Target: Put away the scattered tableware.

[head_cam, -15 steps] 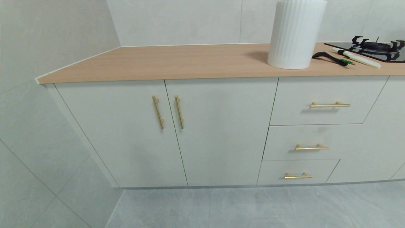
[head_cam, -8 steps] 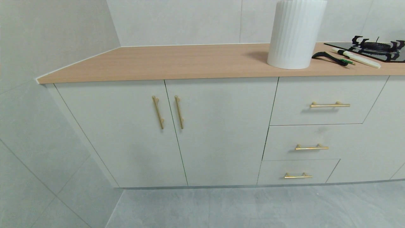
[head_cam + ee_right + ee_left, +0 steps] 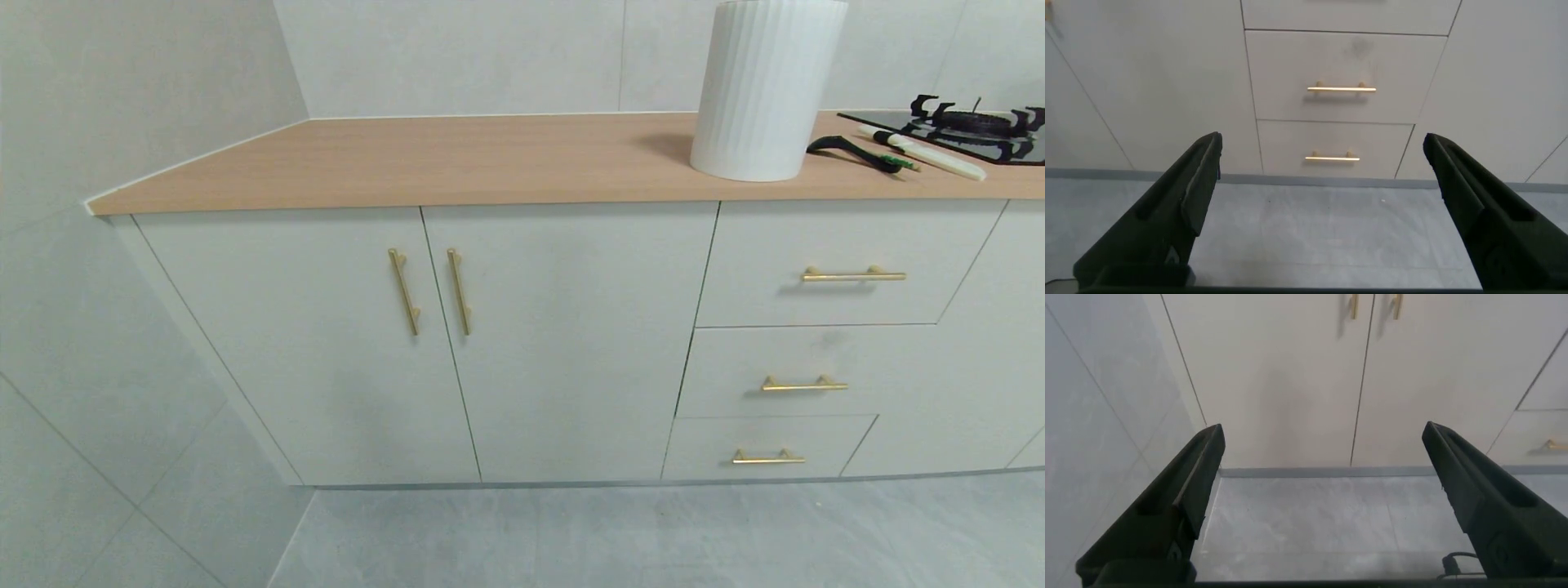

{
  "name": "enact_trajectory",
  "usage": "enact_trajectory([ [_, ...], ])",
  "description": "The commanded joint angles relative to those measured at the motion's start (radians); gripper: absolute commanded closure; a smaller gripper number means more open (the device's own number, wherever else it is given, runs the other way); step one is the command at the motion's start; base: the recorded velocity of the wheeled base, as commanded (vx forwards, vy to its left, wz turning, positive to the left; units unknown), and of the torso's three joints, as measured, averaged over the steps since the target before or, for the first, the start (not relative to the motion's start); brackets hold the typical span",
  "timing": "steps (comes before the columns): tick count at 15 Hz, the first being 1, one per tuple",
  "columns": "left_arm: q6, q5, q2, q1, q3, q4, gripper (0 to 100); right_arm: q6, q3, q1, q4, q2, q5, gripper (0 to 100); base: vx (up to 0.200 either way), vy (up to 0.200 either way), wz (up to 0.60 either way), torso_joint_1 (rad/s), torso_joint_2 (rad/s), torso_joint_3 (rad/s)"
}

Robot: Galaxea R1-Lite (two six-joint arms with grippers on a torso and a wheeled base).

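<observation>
My left gripper (image 3: 1323, 433) and right gripper (image 3: 1323, 140) hung with jaws apart before closed cabinet doors (image 3: 1290, 376) and drawers (image 3: 1343, 77); on the counter (image 3: 408, 159), a ribbed canister (image 3: 766, 90) stood beside the utensils (image 3: 931, 153).

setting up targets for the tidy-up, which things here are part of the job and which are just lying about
Job: black utensil and pale utensil, lying on the counter beside the white pot, which is likely their holder.
Just there: hob, doors, drawers, all shut.
</observation>
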Motion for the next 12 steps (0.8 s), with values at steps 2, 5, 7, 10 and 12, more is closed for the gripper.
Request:
enact_trajectory([
  [2,0.000,0.001,0.002,0.001,0.000,-0.002,0,0.000,-0.001,0.002,0.000,0.002,-0.001,0,0.000,-0.200,0.00,0.002,0.00,0.000],
  [5,0.000,0.001,0.001,0.001,0.000,-0.002,0,0.000,-0.001,0.002,0.000,0.002,0.001,0,0.000,-0.200,0.00,0.004,0.00,-0.001],
  [7,0.001,-0.001,0.001,0.001,0.000,-0.002,0,0.000,-0.001,0.002,0.000,0.002,0.001,0,0.000,-0.200,0.00,0.002,0.00,-0.002],
  [10,0.001,-0.001,0.001,0.001,0.000,-0.002,0,0.000,0.001,0.002,0.000,0.002,0.001,0,0.000,-0.200,0.00,0.002,0.00,0.004],
  [12,0.001,-0.001,0.001,0.001,0.000,-0.002,0,0.000,-0.001,0.002,0.000,0.002,0.001,0,0.000,0.000,0.00,0.000,0.00,0.000],
])
